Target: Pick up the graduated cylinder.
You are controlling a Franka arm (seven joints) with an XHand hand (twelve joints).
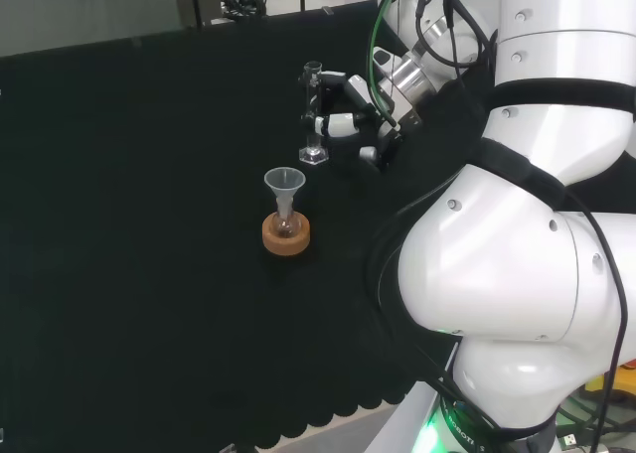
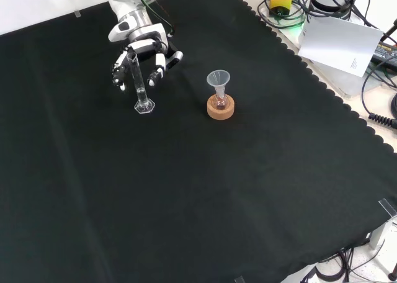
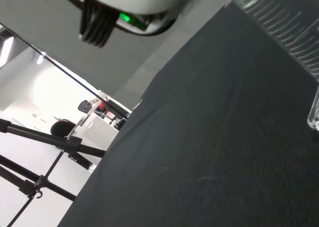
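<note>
Standing upright, graduated cylinder (image 2: 141,84) seemingly between hand (image 2: 144,50) fingers.

black cloth worktop (image 2: 186,196). graduated cylinder (image 2: 140,84), clear, upright on its hexagonal foot, upper left. hand (image 2: 141,50) behind it, fingers spread either side of the tube. right of it, apart: cork ring stand (image 2: 221,108) bearing small flask with funnel (image 2: 218,79).

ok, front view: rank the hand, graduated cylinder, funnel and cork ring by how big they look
1. Hand, widest spread.
2. Graduated cylinder, tall but thin, standing on the cloth with the fingers around its middle.
3. Cork ring and funnel: these look about alike, so no ranking between them.
</note>
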